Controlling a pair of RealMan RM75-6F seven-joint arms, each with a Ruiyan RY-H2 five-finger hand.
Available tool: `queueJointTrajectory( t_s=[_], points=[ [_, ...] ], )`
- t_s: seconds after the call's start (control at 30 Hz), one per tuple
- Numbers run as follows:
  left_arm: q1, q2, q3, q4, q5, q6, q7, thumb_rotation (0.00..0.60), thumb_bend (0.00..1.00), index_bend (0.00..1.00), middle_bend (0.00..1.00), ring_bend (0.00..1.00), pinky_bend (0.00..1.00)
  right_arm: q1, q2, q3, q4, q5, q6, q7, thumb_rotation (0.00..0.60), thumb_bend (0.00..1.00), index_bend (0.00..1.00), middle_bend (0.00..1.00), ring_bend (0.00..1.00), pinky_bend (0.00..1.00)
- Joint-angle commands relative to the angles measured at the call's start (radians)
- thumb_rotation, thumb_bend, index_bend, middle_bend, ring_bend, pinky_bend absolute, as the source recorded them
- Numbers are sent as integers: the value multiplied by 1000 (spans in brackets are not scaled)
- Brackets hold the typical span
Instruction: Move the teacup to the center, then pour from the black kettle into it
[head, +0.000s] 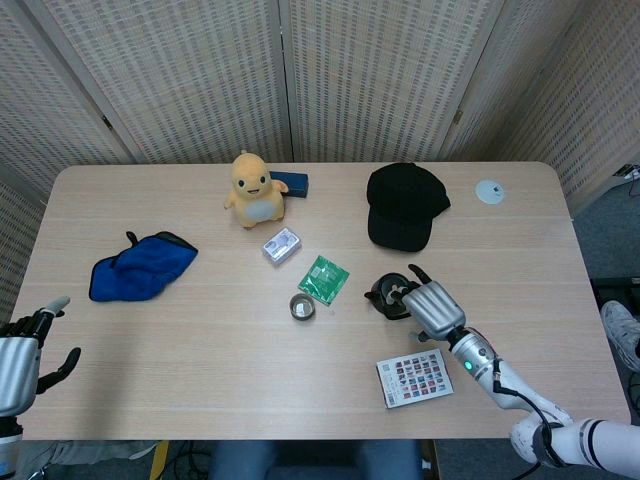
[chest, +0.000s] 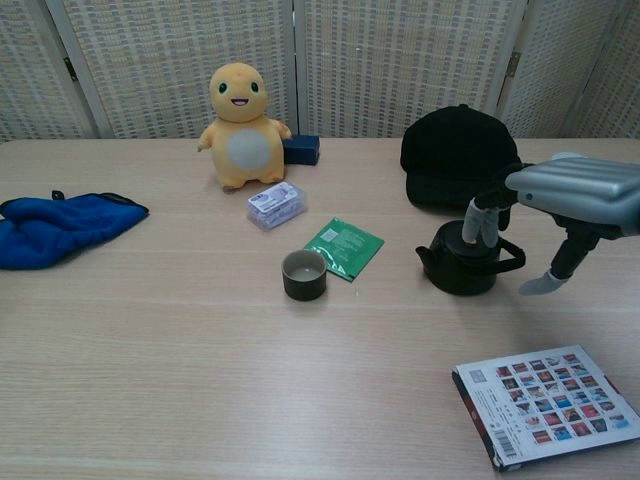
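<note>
While the teacup (chest: 303, 274) is sitting about mid-bench w/ its mouth up, the right robot hand (chest: 560, 200) is hovering over the black kettle (chest: 468, 258), fingers spread apart and gripping nothing; one fingertip (chest: 471, 228) is reaching down to the lid area, though contact is hard to confirm. The kettle is lying directly under and slightly left of that robot hand, its long axis running left-right: spout pointing left toward the cup, handle loop on the right, just beside the lowered thumb. The cup is standing well to the left of the kettle, so a pour would prob. need the kettle carried left first. The right robot hand is by far the nearer one; the left robot hand (head: 25, 355) is idling at the near left bench edge, fingers apart, holding nothing, well away from both items.

The bench (chest: 180, 390) is pale wood-grain laminate. Also lying on it: green packet (chest: 344, 246) touching the cup's far-right side, small clear box (chest: 275, 206), yellow plush toy (chest: 240, 125), blue cloth (chest: 55, 226) far left, black cap (chest: 455, 152) just beyond the kettle, printed card box (chest: 545, 403) at near right. Woven folding screens (chest: 400, 60) are closing off the far side of the room.
</note>
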Motion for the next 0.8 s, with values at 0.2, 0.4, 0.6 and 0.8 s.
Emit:
queueJointTrajectory(
  t_s=[0.2, 0.4, 0.6, 0.8],
  points=[
    [2, -2, 1, 4, 1, 1, -2, 600, 274, 218, 335, 418, 459, -5, -21, 2, 13, 8, -6, -16, 600, 0, 371, 412, 333, 0],
    [3, -2, 1, 6, 3, 2, -2, 600, 272, 220, 332, 417, 454, -6, -34, 10, 25, 5, 0, -26, 600, 0, 432, 437, 332, 0],
    [3, -3, 2, 9, 2, -1, -11, 600, 269, 231, 330, 416, 450, -6, -38, 11, 24, 11, -8, -39, 592, 0, 457, 451, 330, 0],
    [2, -5, 1, 14, 2, -4, -19, 600, 240, 231, 326, 415, 449, -15, -43, 14, 17, 22, 6, -66, 553, 0, 483, 466, 330, 0]
  ],
)
